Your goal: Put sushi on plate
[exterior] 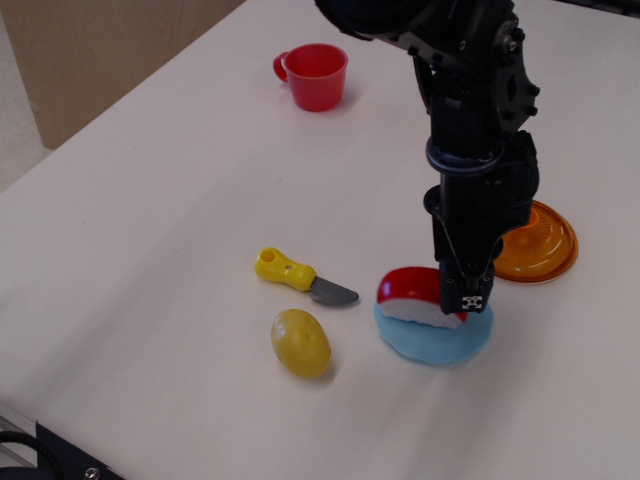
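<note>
- Black fingers (466, 303) pointing down, having let go of the red and white sushi (414, 296).
- Sushi sticking out left of the fingers, resting on the blue plate (430, 343).
- Orange lid (545, 248) just behind the fingers on the white surface (150, 220).
- Toy knife (300, 277) and yellow potato (300, 343) well left; red cup (314, 76) far behind.
</note>
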You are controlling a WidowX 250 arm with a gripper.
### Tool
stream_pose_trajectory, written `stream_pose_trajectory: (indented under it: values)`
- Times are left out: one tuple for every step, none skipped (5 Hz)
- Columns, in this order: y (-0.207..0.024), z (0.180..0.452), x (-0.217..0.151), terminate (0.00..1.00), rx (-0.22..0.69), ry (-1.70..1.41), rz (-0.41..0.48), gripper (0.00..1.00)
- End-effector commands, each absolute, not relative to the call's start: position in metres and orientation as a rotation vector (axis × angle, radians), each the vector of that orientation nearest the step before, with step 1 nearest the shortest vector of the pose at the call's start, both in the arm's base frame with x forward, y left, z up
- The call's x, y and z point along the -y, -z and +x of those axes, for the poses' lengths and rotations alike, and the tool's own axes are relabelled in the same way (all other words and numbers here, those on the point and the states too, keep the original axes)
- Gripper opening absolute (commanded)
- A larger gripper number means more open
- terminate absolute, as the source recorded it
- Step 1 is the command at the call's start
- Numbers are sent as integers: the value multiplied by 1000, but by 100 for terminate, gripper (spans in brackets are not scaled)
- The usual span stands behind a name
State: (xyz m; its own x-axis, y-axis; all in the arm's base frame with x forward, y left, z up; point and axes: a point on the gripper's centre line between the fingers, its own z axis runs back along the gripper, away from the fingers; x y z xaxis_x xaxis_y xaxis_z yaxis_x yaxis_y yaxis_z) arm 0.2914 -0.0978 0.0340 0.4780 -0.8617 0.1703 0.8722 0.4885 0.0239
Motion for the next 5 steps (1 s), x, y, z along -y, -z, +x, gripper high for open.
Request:
stream_pose_trajectory:
  values:
    - [-60,296,91,0,274,1103,-115,100]
    - [-82,290,77,0,298,1013,-57,100]
    - [-110,285,64,0,308,911,-17,100]
    - [-110,285,64,0,308,911,-17,100]
    - [-110,285,64,100,308,911,-17,100]
